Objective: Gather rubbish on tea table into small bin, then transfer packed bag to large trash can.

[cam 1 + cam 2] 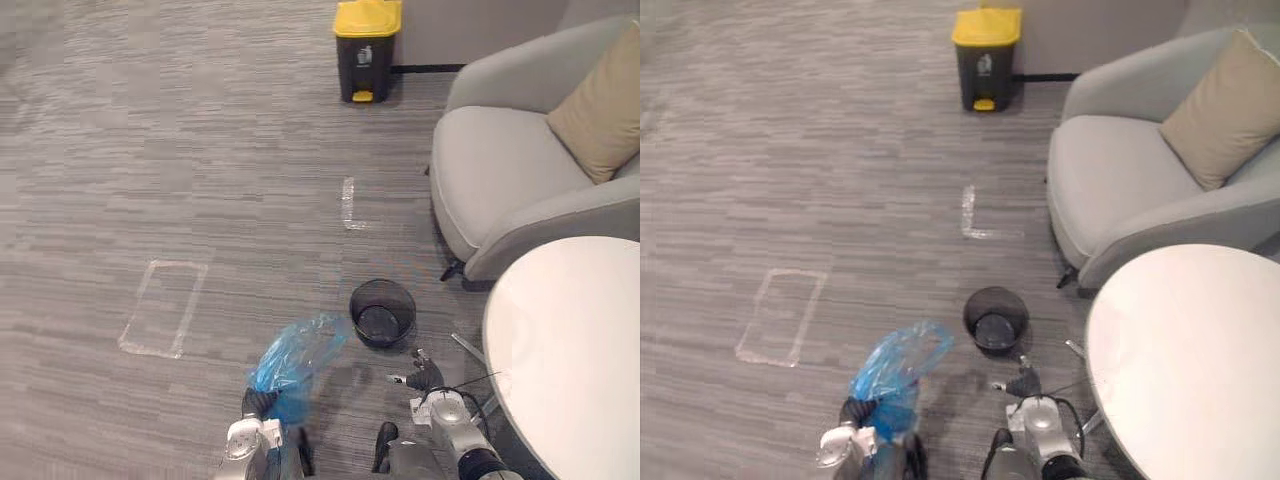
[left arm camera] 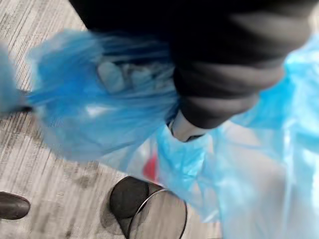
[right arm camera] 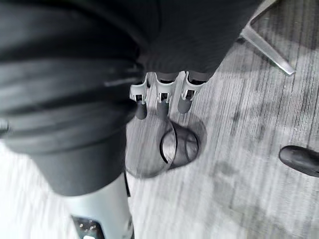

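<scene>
Left hand (image 1: 258, 402) at near edge of grey carpet floor (image 1: 90, 200); fingers (image 2: 119, 74), veiled by film, look curled round bunched neck of blue translucent plastic bag (image 1: 298, 355). Bag off floor, long axis slanting from hand toward small black mesh bin (image 1: 382, 312). Right hand (image 1: 428, 376) beside white round tabletop (image 1: 570, 350); fingers (image 3: 160, 102) straight, side by side, empty, just short of bin. Dark grey pedal trash can with yellow lid (image 1: 366, 48) well apart, far ahead, slightly right of bag: likely a carry job for left hand. Left wrist view adds red item (image 2: 150, 168) inside bag.

blue bag (image 1: 297, 358), black mesh bin (image 1: 382, 312), yellow-lidded dark can (image 1: 366, 48), grey striped carpet (image 1: 200, 150), white table (image 1: 570, 340).
</scene>
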You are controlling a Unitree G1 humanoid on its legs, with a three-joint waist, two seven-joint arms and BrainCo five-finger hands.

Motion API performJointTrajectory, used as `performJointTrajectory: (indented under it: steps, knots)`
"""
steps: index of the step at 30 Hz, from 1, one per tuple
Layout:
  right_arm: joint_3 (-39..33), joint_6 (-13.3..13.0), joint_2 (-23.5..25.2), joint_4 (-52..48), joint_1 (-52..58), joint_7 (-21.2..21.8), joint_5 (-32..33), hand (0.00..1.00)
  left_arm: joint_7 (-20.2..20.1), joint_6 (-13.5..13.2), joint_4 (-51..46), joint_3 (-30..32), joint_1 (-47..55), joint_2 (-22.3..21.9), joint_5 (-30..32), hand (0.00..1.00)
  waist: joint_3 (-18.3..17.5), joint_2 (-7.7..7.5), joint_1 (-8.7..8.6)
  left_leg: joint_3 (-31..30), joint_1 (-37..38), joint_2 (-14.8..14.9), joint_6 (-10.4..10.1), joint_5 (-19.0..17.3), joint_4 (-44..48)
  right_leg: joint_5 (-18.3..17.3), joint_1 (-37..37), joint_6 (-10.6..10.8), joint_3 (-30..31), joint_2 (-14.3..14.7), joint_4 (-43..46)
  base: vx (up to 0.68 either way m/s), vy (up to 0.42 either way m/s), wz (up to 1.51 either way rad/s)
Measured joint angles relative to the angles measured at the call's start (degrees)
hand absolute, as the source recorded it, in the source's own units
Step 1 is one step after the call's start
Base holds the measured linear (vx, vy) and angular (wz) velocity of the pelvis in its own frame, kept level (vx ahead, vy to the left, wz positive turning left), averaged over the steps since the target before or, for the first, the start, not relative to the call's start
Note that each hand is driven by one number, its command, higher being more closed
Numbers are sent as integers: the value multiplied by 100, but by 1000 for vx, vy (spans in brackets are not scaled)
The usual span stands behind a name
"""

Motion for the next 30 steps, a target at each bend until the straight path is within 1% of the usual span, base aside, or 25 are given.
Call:
performJointTrajectory:
  steps: [1,2,3,4,7,9,10,12,14,15,16,17,18,19,20,21,22,23,24,25,26,27,28,29,30]
  knots:
    - [-37,0,52,3,0,5,0,0,-4,1,6,-48,24,57,25,100,-28,-20,-1,-15,18,-40,-7,-4,-106,131,83,31,-52,14,-187,-102,252,32]
    - [-31,0,140,13,-2,20,0,0,-10,4,35,-85,30,131,93,100,-57,-81,13,-11,-4,-93,-1,-7,-100,301,180,76,-60,10,-428,-60,179,11]
    - [-21,0,262,18,-4,47,-12,0,-9,8,111,-86,109,184,115,100,-77,-111,22,7,15,-199,50,-36,-75,472,309,169,-43,-35,-671,-54,163,1]
    - [-19,0,273,20,-3,51,-13,0,-9,10,116,-84,127,196,116,100,-77,-110,22,9,24,-213,59,-41,-74,496,327,173,-38,-46,-694,-59,148,-7]
    - [48,7,280,53,51,60,-68,0,-24,11,180,-67,260,246,224,100,-99,-79,30,55,70,-334,159,-99,-62,666,429,279,18,-135,-894,-60,116,-8]
    - [45,10,278,118,64,60,-208,0,-39,27,271,-21,294,263,227,100,-100,-84,112,101,34,-365,208,-154,3,718,427,288,56,-151,-991,-43,70,-12]
    - [41,10,273,159,62,60,-213,0,-44,28,281,-17,298,272,228,100,-103,-86,113,79,4,-372,216,-189,40,688,424,315,48,-161,-992,-14,78,3]
    - [4,42,264,278,91,62,-217,0,-65,33,287,-17,291,261,230,100,-98,-88,112,-42,-130,-437,299,-442,286,422,323,477,-45,-304,-663,13,83,22]
    - [-109,96,235,279,176,60,-221,0,-97,33,264,1,292,287,228,100,-87,-140,99,-228,-263,-513,375,-774,702,-119,88,710,-82,-585,192,80,124,37]
    - [-113,104,230,279,222,60,-222,0,-101,34,260,5,292,320,227,100,-100,-193,94,-321,-325,-550,400,-895,837,-268,26,783,-75,-704,526,193,156,46]
    - [-129,107,224,279,254,62,-222,0,-95,45,279,-18,293,346,224,100,-129,-252,71,-483,-320,-700,503,-1073,936,-292,-237,707,103,-940,1335,170,116,38]
    - [-134,110,212,278,253,60,-221,0,-88,51,284,-21,285,345,223,100,-123,-246,51,-549,-288,-735,553,-1115,935,-261,-470,679,260,-1016,1863,216,144,48]
    - [-145,114,186,285,256,59,-219,0,-85,54,278,-23,242,365,222,100,-71,-192,-15,-701,-168,-707,608,-1140,960,-330,-858,575,548,-999,2606,168,89,43]
    - [-131,121,217,288,259,72,-216,0,-82,54,275,-25,239,361,221,100,-47,-153,-70,-813,-101,-636,623,-1212,972,-535,-966,544,661,-829,2689,273,48,51]
    - [-120,120,261,287,255,75,-216,0,-60,53,271,-17,211,396,218,100,-44,-153,-82,-916,2,-576,605,-1277,936,-677,-1089,421,649,-599,2652,332,-20,49]
    - [-102,120,270,291,254,78,-215,0,-47,56,272,-14,145,437,217,100,-16,-136,-83,-1005,156,-508,567,-1330,826,-714,-1263,313,511,-351,2439,358,-39,42]
    - [-103,120,262,291,243,78,-215,0,-44,54,272,-13,87,458,217,100,15,-160,-83,-1038,284,-484,551,-1323,722,-675,-1340,229,411,-228,2233,396,-75,53]
    - [-105,120,239,291,222,78,-213,0,-41,54,270,-9,-22,486,217,100,63,-160,-96,-1111,491,-425,456,-1314,584,-520,-1432,62,175,-44,1747,461,-86,54]
    - [-109,121,234,289,240,78,-213,0,-41,48,257,-22,-60,534,217,100,31,-245,-111,-1153,775,-437,361,-1332,355,-131,-1496,-60,9,123,1112,494,-92,55]
    - [-110,118,232,278,267,78,-212,0,-41,47,254,-22,-45,577,218,100,4,-306,-127,-1199,896,-460,258,-1367,299,273,-1506,-292,-12,206,867,557,-78,53]
    - [-146,110,154,291,354,79,-205,0,-34,62,331,-9,-70,487,220,100,-34,-122,-189,-1365,991,-286,122,-1428,425,448,-1370,-548,-105,292,957,572,-76,37]
    - [-218,112,149,292,328,79,-190,0,-51,46,276,16,-89,437,219,100,-78,-99,-153,-1382,732,-234,-181,-1247,929,294,-1348,-544,-169,284,1015,563,-85,33]
    - [-257,112,128,288,310,82,-174,0,-49,46,259,22,-116,406,219,100,-70,-101,-169,-1387,589,-241,-298,-1132,1269,224,-1257,-530,-195,274,969,536,-120,13]
    - [-248,121,53,284,309,90,-166,0,-48,48,235,87,-156,311,220,100,-48,-64,-183,-1364,328,-202,-326,-841,2138,134,-944,-515,-224,345,759,528,-139,4]
    - [-205,136,56,278,328,102,-162,0,-56,51,197,180,-127,232,219,100,-30,-20,-173,-1286,100,-97,-327,-503,2929,120,-603,-510,-183,446,514,733,-124,-57]
